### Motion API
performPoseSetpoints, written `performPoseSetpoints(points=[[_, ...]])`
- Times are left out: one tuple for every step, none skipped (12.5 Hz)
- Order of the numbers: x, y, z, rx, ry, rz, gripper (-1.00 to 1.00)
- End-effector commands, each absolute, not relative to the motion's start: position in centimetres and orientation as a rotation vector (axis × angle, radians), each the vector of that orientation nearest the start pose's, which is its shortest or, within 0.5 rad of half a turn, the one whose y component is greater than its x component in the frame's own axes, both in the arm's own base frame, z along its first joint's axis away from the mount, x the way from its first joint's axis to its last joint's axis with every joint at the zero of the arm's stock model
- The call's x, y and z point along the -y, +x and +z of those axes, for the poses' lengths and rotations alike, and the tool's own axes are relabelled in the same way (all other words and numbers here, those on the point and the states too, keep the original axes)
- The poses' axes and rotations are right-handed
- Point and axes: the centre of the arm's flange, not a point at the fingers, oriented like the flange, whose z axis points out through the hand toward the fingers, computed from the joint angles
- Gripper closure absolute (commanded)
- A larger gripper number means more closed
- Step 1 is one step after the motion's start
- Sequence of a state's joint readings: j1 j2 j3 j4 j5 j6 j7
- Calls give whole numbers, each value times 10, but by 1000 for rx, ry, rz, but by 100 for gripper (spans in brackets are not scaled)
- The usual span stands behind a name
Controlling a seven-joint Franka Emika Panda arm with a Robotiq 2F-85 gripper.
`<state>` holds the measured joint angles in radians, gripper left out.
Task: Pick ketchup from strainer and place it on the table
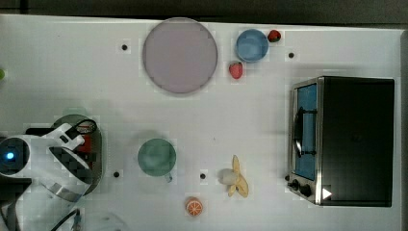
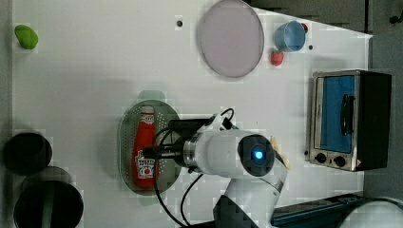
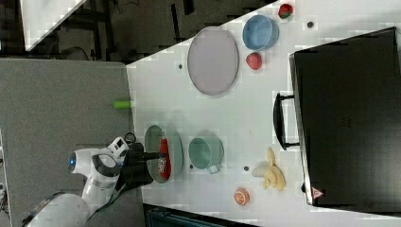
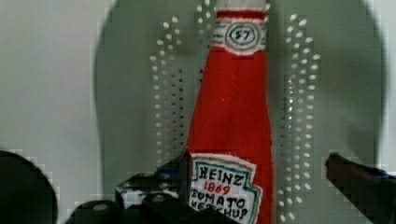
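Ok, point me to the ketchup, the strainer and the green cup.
ketchup (image 2: pixel 144 149): left view, middle of the red body.
strainer (image 2: pixel 125 142): left view, bare perforated floor beside the bottle.
green cup (image 1: pixel 156 156): top view, inside of the cup.

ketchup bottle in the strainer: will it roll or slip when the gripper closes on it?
The ketchup lies on its side in the strainer, and its body looks rounded, so it may roll under an off-centre squeeze. The surface looks matte, probably not slippery. The open gripper straddles the wide label end, likely a steadier hold than the narrow neck.
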<state>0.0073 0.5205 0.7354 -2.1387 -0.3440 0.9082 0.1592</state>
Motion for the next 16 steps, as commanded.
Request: performPoseSetpoints(points=[[-391, 413, 204, -104, -3054, 100, -100], [-391, 412, 194, -101, -3062, 88, -100], [-393, 410, 187, -112, -3055, 79, -100], [-397, 408, 183, -137, -3031, 80, -100], [-400, 407, 178, -148, -3023, 95, -100], [-400, 406, 173, -149, -3030, 106, -91], [-397, 407, 170, -145, -3041, 101, -68], [-398, 407, 169, -132, -3043, 93, -43], [-400, 406, 172, -126, -3040, 87, -20], [-401, 407, 178, -124, -3040, 74, -13], [-401, 409, 188, -128, -3035, 50, -13], [-403, 408, 203, -141, -3023, 35, -13], [-407, 408, 223, -181, -2993, 32, -13], [-411, 408, 245, -239, -2959, 48, -13], [-414, 406, 266, -290, -2936, 81, -13], [-417, 405, 286, -323, -2925, 122, -13]])
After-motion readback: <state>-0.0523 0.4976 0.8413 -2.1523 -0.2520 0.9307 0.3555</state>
